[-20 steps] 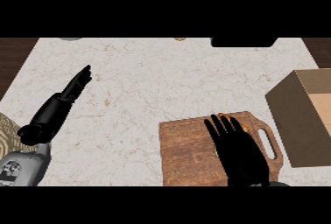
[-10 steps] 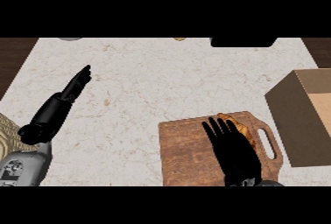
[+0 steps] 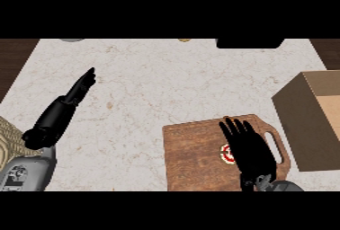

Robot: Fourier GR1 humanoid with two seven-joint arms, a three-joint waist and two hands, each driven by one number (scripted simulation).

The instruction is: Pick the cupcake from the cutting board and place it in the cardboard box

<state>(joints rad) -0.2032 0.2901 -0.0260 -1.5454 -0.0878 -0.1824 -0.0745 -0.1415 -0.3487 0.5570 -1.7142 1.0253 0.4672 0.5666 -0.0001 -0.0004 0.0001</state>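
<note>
- Black and flat, the right hand point(image 3: 247, 148) lay over the wooden cutting board point(image 3: 196, 159), its fingers straight and slightly spread, pointing away from the robot and holding nothing.
- Under the hand's left edge showed part of the cupcake point(image 3: 227, 154), a red-and-white round seen from above, resting on the board and mostly covered by the palm.
- Whether the fingers touched the cupcake could not be told from the head view.
- The board's handle slot point(image 3: 275, 144) lay just right of the fingers, on the side nearest the cardboard box point(image 3: 297, 117).
- The box stood open at the desk's right edge, just beside the board, with nothing visible inside it.
- Well apart on the left, the left hand point(image 3: 79, 87) rested above the pale marbled desk point(image 3: 159, 85), fingers straight and together.
- A woven mat point(image 3: 12, 132) showed at the left edge beside the grey forearm.
</note>
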